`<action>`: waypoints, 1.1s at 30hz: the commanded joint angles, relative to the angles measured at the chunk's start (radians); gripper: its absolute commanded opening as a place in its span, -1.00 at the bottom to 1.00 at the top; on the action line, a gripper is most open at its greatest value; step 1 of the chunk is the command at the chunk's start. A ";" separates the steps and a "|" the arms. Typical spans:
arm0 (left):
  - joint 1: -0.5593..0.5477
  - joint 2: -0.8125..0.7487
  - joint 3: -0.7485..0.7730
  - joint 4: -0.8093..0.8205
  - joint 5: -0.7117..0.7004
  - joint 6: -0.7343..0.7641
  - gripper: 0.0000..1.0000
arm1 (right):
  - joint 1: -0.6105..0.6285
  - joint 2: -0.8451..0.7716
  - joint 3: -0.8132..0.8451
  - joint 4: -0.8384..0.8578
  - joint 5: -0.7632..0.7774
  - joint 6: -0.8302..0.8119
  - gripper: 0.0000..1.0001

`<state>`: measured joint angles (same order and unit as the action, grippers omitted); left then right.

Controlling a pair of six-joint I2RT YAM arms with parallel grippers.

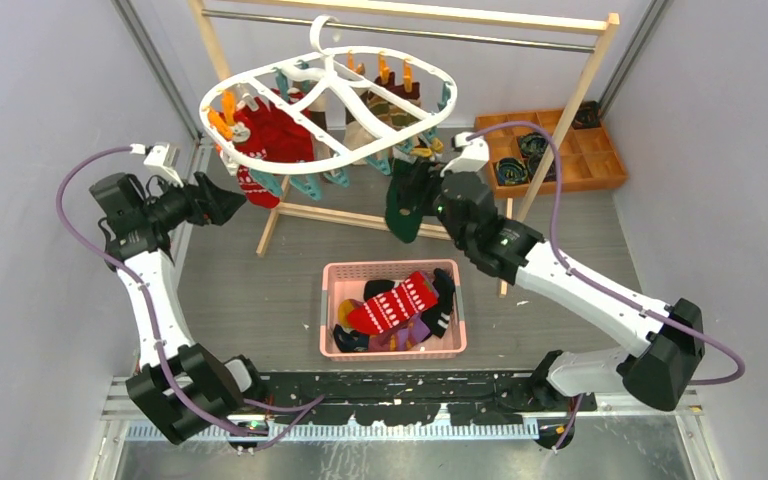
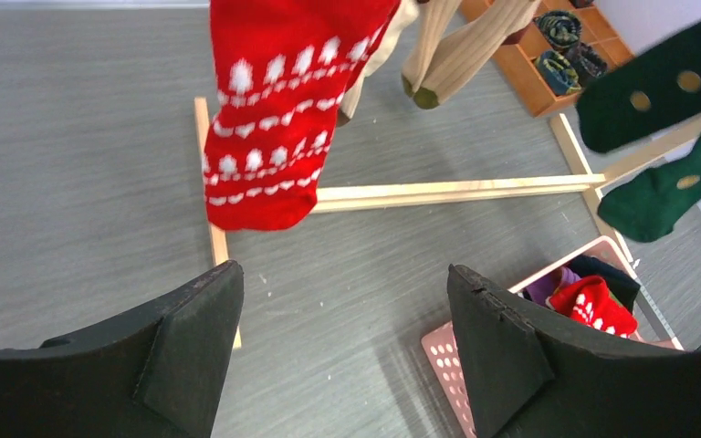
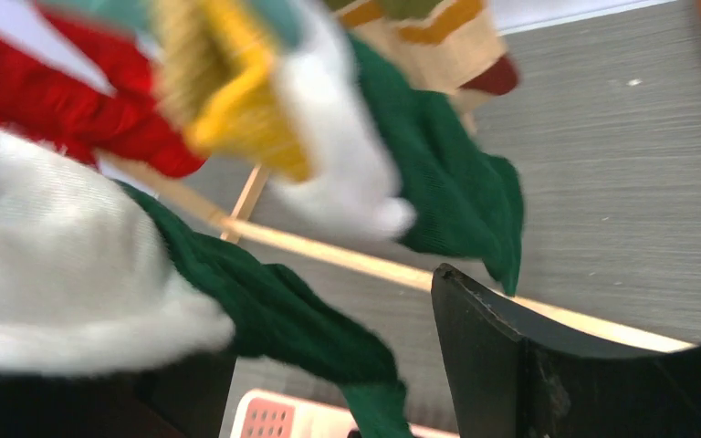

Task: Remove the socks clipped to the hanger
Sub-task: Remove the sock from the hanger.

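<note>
The white oval hanger (image 1: 260, 158) hangs from the rail, with socks clipped under it. In the top view my left gripper (image 1: 232, 201) sits just left of the patterned red sock (image 1: 272, 135). In the left wrist view that gripper (image 2: 344, 271) is open and empty, and the red sock (image 2: 274, 119) hangs ahead of it, apart. My right gripper (image 1: 415, 188) is at the dark green sock (image 1: 401, 215) on the hanger's right side. Seen from the right wrist, this gripper (image 3: 329, 315) stands open with the green sock (image 3: 274, 310) in the gap, its white cuff covering the left finger.
A pink basket (image 1: 390, 266) with several removed socks stands on the floor between the arms. The wooden rack's base bars (image 2: 447, 192) cross the floor under the socks. An orange compartment tray (image 1: 600, 165) holds rolled socks at the back right. Beige socks (image 2: 461, 46) hang behind.
</note>
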<state>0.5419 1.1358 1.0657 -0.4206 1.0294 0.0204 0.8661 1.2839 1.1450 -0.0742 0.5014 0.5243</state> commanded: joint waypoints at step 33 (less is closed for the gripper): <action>-0.122 -0.323 -0.019 -0.087 0.208 0.188 -1.00 | 0.244 -0.369 -0.187 -0.110 0.214 0.176 0.58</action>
<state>0.4210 0.8814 1.0016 -0.2951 1.1053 0.0734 1.0019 0.9596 0.9806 -0.1680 0.5392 0.6918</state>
